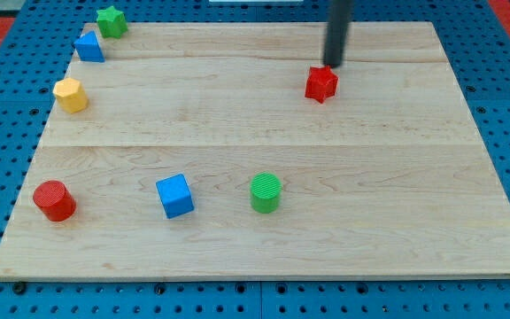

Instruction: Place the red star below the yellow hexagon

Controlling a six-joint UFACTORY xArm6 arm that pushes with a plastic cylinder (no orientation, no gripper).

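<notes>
Wooden board (264, 177) on a blue pegboard carries loose blocks. My tip (335, 66), a bare rod end, touches the red star (321, 84) from above, upper right. Yellow hexagon (71, 95) sits far left. Star's facing unclear.

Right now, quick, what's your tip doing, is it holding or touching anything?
My tip: a plain rod, no jaws, holding nothing. It sits just above the red star in the view, at its top right edge; contact cannot be told.
</notes>
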